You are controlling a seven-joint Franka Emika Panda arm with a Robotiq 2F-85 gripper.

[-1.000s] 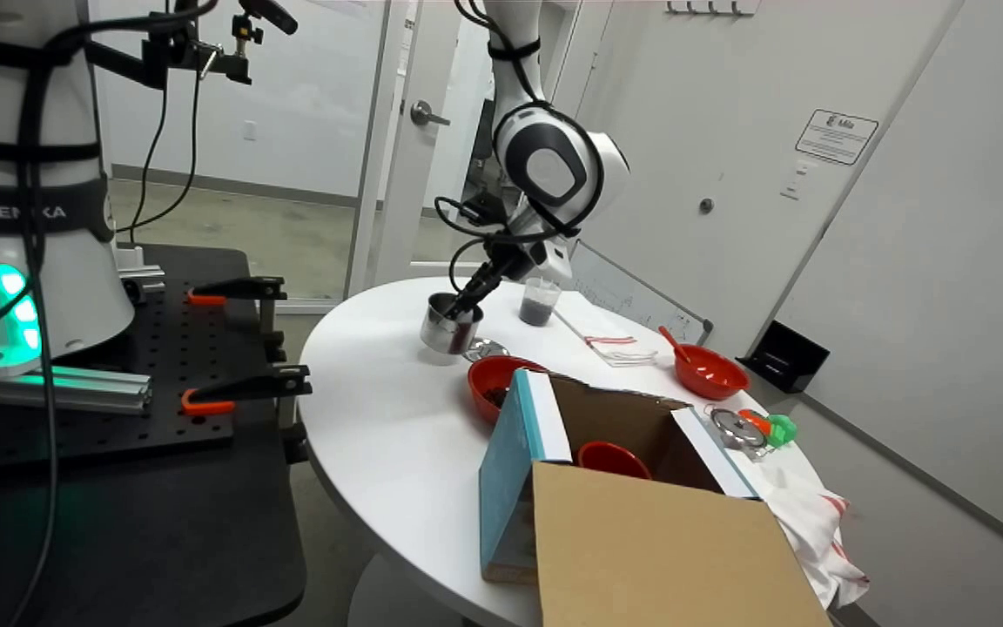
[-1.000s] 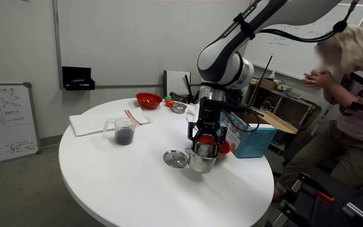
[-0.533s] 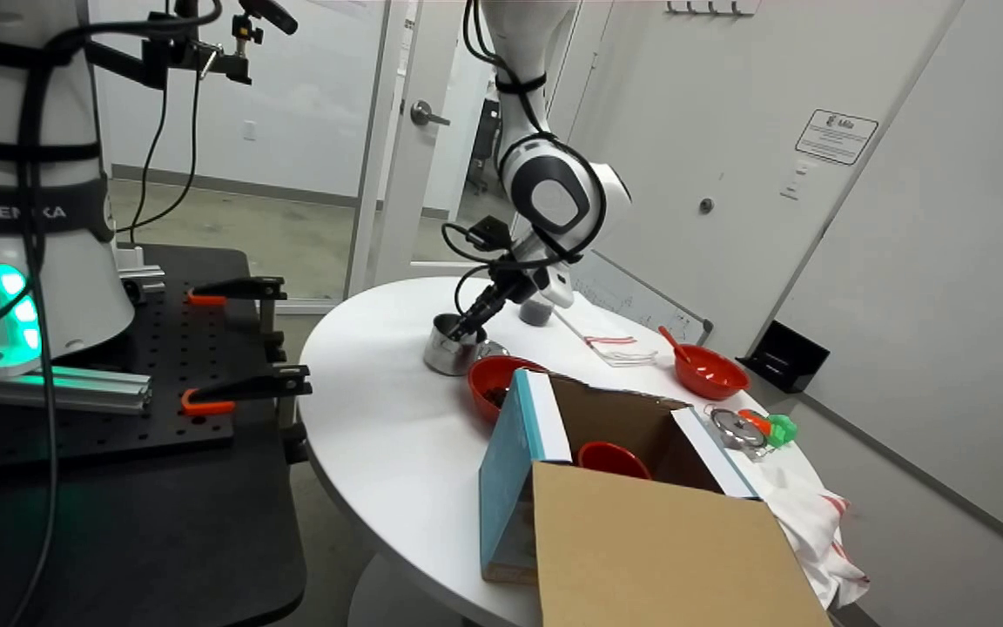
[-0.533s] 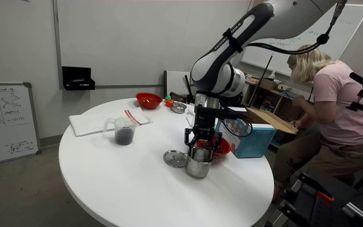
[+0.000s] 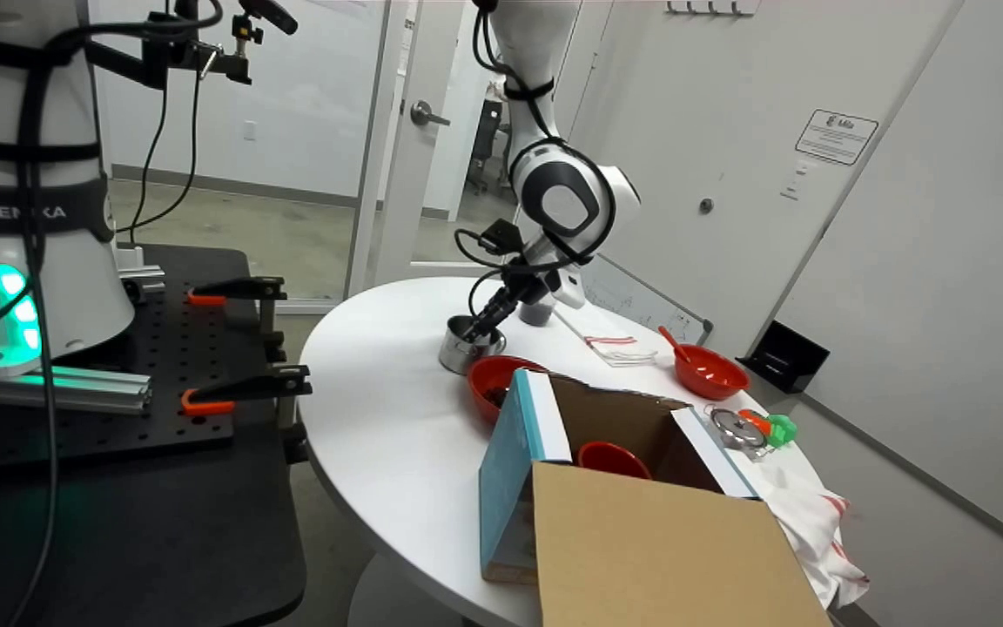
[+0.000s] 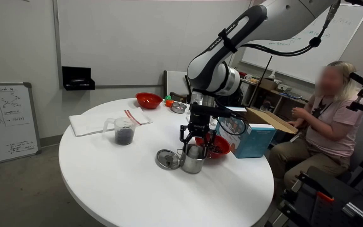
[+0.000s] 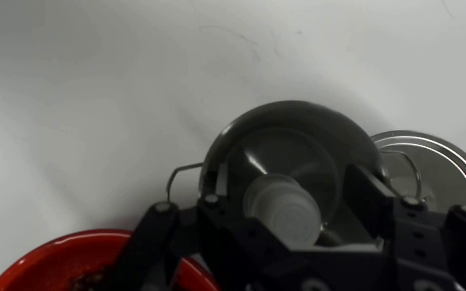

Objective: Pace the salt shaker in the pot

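The steel pot (image 6: 192, 165) stands on the white table, with wire loop handles at its sides. Upright inside it is the pale salt shaker (image 7: 295, 218), seen from above in the wrist view. My gripper (image 7: 292, 184) reaches down into the pot with its jaws apart, one finger on each side of the shaker. Space shows between the shaker and the right-hand finger (image 7: 368, 198); the left one also looks clear of it. Whether the fingers press on the pot's inner wall I cannot tell. In an exterior view the shaker's top shows above the pot's rim.
A steel lid (image 6: 168, 159) leans tilted against the pot. Close on the other side is a red bowl (image 6: 221, 146) with dark bits, then an open cardboard box (image 6: 250, 142). A measuring cup (image 6: 124, 132), a folded towel (image 6: 90, 123) and another red bowl (image 6: 149, 100) stand farther off.
The pot, raised off the table a second ago, has come down and slid along with my gripper, pushing the lid sideways and tilting it. The person behind has sat down.
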